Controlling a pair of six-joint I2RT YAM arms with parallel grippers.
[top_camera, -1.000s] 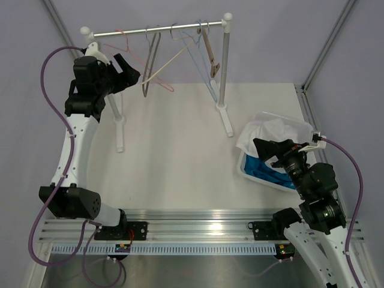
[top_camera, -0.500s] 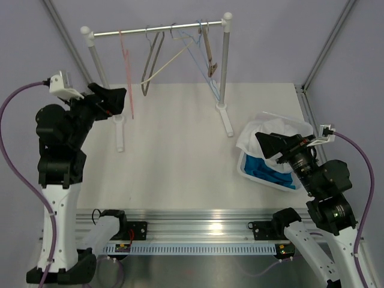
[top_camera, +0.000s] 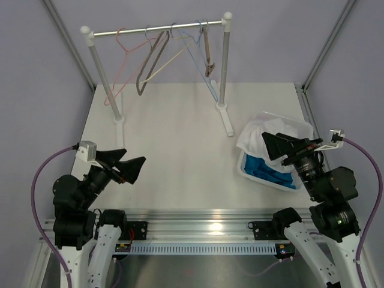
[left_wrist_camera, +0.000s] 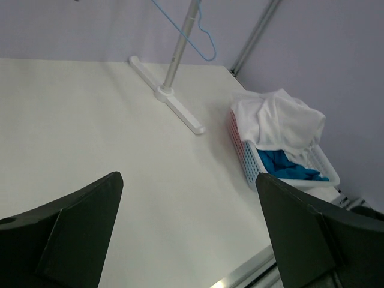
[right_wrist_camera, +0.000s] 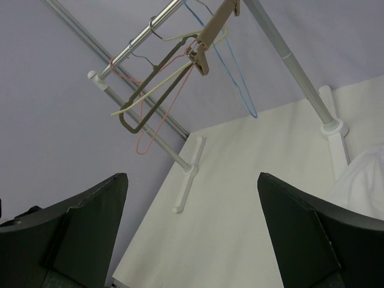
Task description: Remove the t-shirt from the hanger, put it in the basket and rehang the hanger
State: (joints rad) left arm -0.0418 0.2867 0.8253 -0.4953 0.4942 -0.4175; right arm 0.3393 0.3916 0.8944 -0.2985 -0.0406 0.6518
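A white t-shirt lies crumpled in a white basket at the table's right, on top of a blue cloth. In the left wrist view the t-shirt fills the basket's top. Several bare hangers hang on the rack rail, among them a pink hanger and a wooden hanger. My left gripper is open and empty, high over the front left of the table. My right gripper is open and empty, beside the basket.
The rack's two posts stand on white feet at the back of the table. In the right wrist view the hangers and rail show above the tabletop. A metal rail runs along the near edge.
My left arm has drawn back from the rack to the front left, opening fully. The pink hanger now hangs tilted on the rail. My right gripper shifted slightly back.
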